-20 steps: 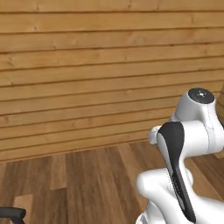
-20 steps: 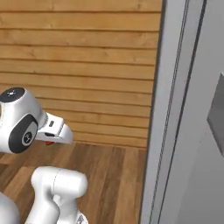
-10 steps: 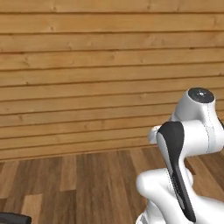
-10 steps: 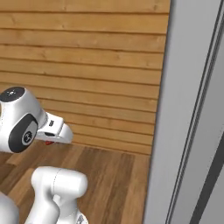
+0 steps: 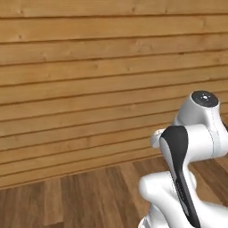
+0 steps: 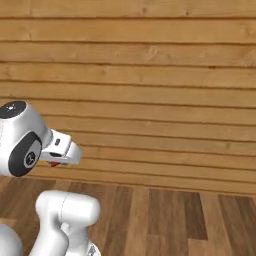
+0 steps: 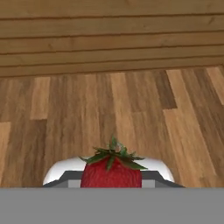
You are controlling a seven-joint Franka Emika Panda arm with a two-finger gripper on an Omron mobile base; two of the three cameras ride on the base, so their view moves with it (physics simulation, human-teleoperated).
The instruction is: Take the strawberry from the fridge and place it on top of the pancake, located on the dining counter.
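Nearest, hand view: strawberry (image 7: 111,172), red w/ green leaves, at bottom edge, gripped in pincer (image 7: 111,181); fingertips hidden behind berry, so clenched on it by judgement. Right base view: red speck under wrist, prob. same berry (image 6: 54,162). Beyond: plank floor (image 7: 131,109), dark and light boards. Farthest: horizontal wood-plank wall (image 5: 89,80). Step in hand, judged: carry phase, berry out of fridge, in transit to dining counter w/ pancake. Next move calls for: driving base to dining counter, then positioning pincer above pancake stack before release.
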